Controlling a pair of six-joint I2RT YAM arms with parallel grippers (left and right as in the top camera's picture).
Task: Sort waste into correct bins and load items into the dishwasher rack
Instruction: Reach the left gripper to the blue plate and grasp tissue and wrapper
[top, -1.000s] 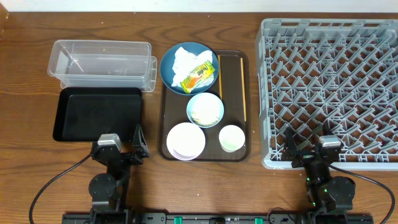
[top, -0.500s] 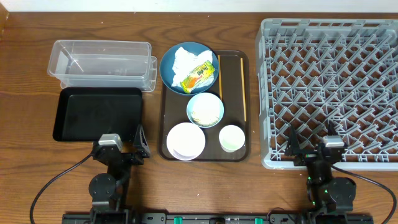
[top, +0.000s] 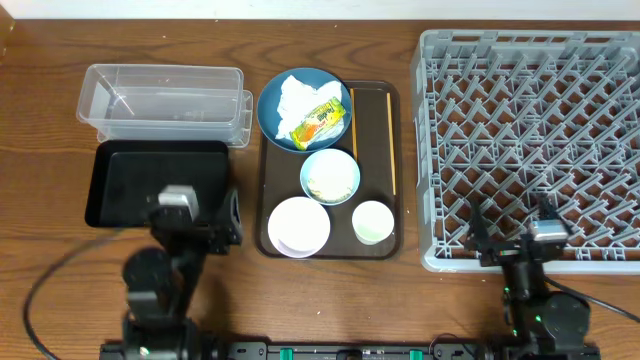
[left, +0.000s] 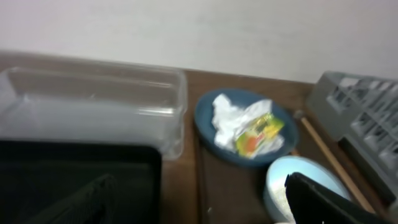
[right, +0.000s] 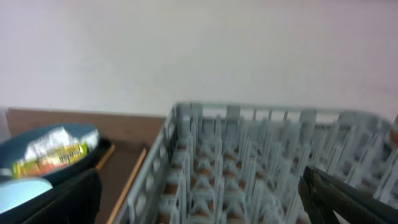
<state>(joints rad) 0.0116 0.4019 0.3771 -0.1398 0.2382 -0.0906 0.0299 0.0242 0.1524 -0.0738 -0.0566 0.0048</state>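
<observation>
Overhead view: since half a second ago, your left gripper (top: 193, 215) has moved toward 12 o'clock and now hangs over the near edge of the black tray (top: 110, 180). Your right gripper (top: 515, 238) has shifted slightly toward 3 o'clock and sits at the near rim of the grey dishwasher rack (top: 530, 140). Nothing on the table has moved.

The clear tub (top: 160, 100) sits at 12 o'clock of the black tray. The brown serving tray (top: 378, 100) lies between the bins and the rack. On its far end is the dark blue bowl (top: 275, 110), holding the crumpled tissue (top: 295, 100) and the yellow-green wrapper (top: 320, 125). At 6 o'clock of that bowl is the light blue bowl (top: 330, 177). Nearer you are the white bowl (top: 298, 226) and, at its 3 o'clock, the white cup (top: 373, 222). The chopsticks (top: 390, 140) lie along the serving tray's right side.

Left wrist view: the picture is blurred. The two dark fingers sit in the bottom corners, spread wide and holding nothing. The camera points toward 12 o'clock, over the black tray, the tub and the blue bowls.

Right wrist view: this picture is also blurred. The fingers are spread wide and empty, and the rack fills the space between them.
</observation>
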